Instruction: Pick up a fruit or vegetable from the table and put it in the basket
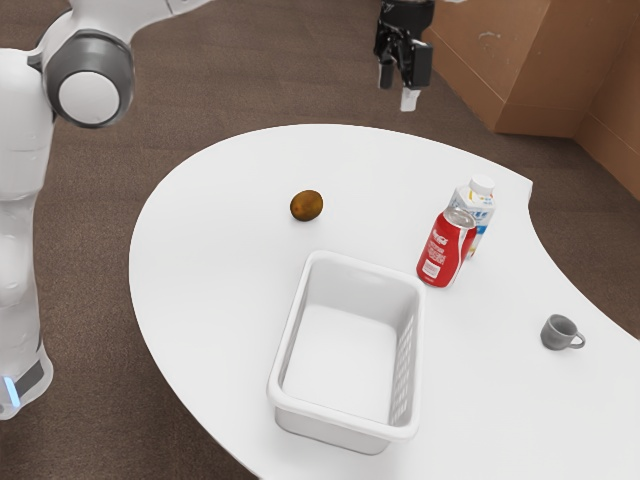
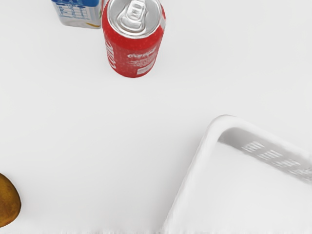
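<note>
Exterior view: white rectangular plastic basket (image 1: 343,417) at lower centre; small grey handled mug (image 1: 558,332) at right. Red-and-silver soda can (image 1: 444,250) right of centre, white-capped blue-and-white carton (image 1: 482,203) behind. Brown rounded fruit (image 1: 307,205) upper left of centre, on white curved table (image 1: 200,260), outside basket. Black two-finger gripper (image 1: 398,92) at top, fingers apart.

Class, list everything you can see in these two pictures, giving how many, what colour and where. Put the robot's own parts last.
Table: one, white, on the floor
Fruit or vegetable: one, brown, on the table
Basket: one, white, on the table, between fruit or vegetable and mug
Can: one, red, on the table, beside the basket
Carton: one, white and blue, close beside the can
Mug: one, grey, towards the exterior view's right
Floor: one, brown, around the table
Panels: several, orange-brown, exterior view's upper right
Arm: one, white and grey, exterior view's left
Gripper: one, black, open, raised
</note>
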Available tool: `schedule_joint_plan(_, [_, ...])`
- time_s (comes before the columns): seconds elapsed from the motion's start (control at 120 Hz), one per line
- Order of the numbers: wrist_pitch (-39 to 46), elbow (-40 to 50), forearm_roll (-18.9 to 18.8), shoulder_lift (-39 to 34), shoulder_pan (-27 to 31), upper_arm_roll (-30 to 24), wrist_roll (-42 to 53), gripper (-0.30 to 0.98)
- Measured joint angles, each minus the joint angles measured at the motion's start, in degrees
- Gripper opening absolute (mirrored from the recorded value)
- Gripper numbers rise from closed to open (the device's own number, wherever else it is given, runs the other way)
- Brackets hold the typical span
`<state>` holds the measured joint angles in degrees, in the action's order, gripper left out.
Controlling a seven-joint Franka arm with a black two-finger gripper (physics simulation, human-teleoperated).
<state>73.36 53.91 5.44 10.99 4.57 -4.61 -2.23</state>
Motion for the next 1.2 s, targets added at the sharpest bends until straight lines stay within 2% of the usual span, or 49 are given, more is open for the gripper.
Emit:
schedule_joint_plan(0.217, [-0.29, -0.04, 0.47, 0.61, 0.08, -0.38, -2.81, 0.69])
schedule_joint_plan(0.333, [-0.10, 0.82, -2.25, 0.52, -0.58, -0.56, -4.13, 0.69])
schedule_joint_plan(0.483, [0.02, 4.61, -3.60, 0.19, -0.49, -0.08, -5.56, 0.69])
schedule_joint_plan(0.517, [0.26, 7.67, -3.79, -0.55, -0.56, 0.65, -5.93, 0.69])
schedule_joint_plan(0.592, [4.17, 23.76, -4.22, -8.57, -0.77, 3.55, -6.88, 0.69])
schedule_joint_plan(0.675, [9.40, 37.66, -5.80, -17.14, -4.51, 10.17, -8.05, 0.69])
schedule_joint_plan(0.75, [14.70, 46.61, -7.10, -21.03, -3.26, 13.96, -9.05, 0.69])
schedule_joint_plan(0.883, [22.58, 57.00, -9.02, -26.85, -2.76, 15.61, -11.10, 0.69])
schedule_joint_plan(0.967, [25.92, 58.19, -10.34, -26.39, -2.68, 18.79, -12.29, 0.69])
schedule_joint_plan(1.067, [29.13, 57.37, -11.05, -22.34, -2.52, 21.07, -13.06, 0.69])
schedule_joint_plan(1.2, [31.58, 54.23, -9.46, -15.47, -2.47, 21.27, -13.04, 0.69])
